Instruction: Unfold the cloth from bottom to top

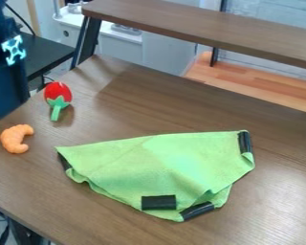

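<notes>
Although the cloth [168,167] is spread across the lower centre of the frame, it is seen doubled over, with two black strips [158,202] set near each other at its bottom edge. The unfolding is judged to be mostly undone: the folded part has yet to be drawn towards the top. How far the claw is opened, or whether anything is held by it, cannot be told

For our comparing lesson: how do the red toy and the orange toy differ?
The red toy has a green collar and stem; the orange toy is orange all over. The red toy's head is rounded, while the orange toy curves like a crescent. Both lie on the table.
</notes>
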Motion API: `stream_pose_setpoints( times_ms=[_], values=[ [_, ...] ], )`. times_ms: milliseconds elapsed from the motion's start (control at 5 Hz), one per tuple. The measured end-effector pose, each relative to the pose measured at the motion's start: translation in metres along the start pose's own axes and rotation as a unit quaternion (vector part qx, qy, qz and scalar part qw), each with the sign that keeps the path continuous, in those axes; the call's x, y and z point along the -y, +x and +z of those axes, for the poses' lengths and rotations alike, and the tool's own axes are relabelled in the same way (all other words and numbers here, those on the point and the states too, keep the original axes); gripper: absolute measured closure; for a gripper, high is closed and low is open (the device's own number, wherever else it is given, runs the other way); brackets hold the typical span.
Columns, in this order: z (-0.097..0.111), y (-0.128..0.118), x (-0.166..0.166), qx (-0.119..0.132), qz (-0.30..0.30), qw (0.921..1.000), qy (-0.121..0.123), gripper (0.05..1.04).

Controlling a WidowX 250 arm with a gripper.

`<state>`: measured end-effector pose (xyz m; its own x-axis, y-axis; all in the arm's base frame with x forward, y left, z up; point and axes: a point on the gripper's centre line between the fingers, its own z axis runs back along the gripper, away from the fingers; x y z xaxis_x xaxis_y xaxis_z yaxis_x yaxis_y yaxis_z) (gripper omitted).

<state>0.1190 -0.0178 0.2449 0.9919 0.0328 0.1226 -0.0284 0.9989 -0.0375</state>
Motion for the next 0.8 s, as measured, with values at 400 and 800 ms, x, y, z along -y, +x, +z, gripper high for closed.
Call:
stream_pose_setpoints(
  times_ms=[400,800],
  values=[
    [-0.001,-0.001,0.0,-0.002,0.0,1.0,0.0,0.084],
    [-0.044,0.018,0.01,0.066,-0.027,0.9971,0.025,0.084]
  ],
)
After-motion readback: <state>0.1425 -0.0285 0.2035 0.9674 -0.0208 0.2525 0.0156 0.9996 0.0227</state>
